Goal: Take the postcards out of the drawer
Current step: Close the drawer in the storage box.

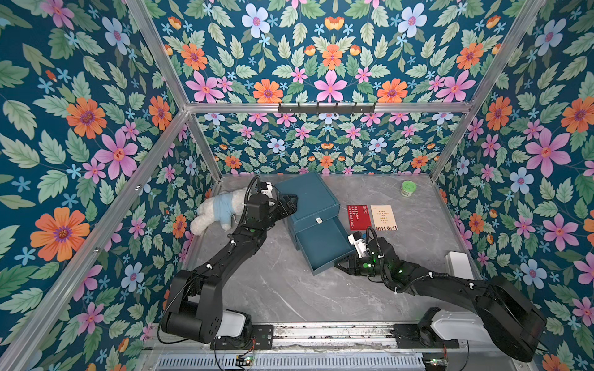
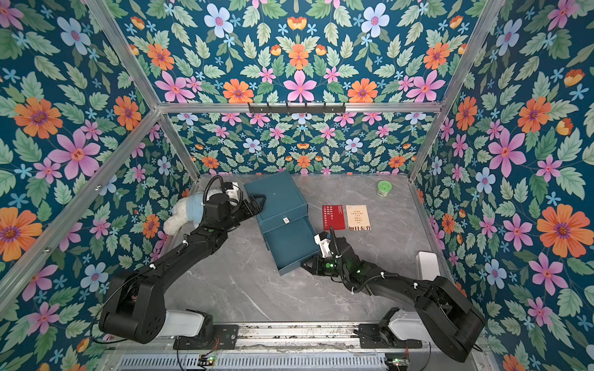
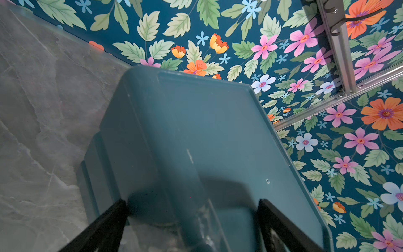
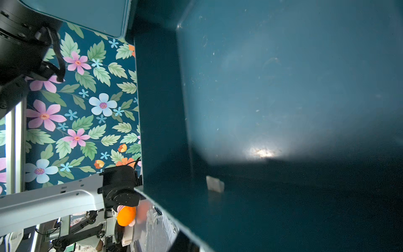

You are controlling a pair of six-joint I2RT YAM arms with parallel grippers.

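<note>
One red postcard (image 1: 358, 217), one cream postcard (image 1: 383, 217) — both lie beside one drawer (image 1: 321, 247).

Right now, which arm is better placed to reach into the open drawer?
Probably right: the right gripper sits by the front of the drawer; the left gripper straddles the box behind it.

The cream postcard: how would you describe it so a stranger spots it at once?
Find the blue drawer box in the middle of the grey table. On its right, two cards lie flat side by side. The cream postcard is the one farther from the box, pale with dark print, while the red postcard next to it has white lettering.
</note>
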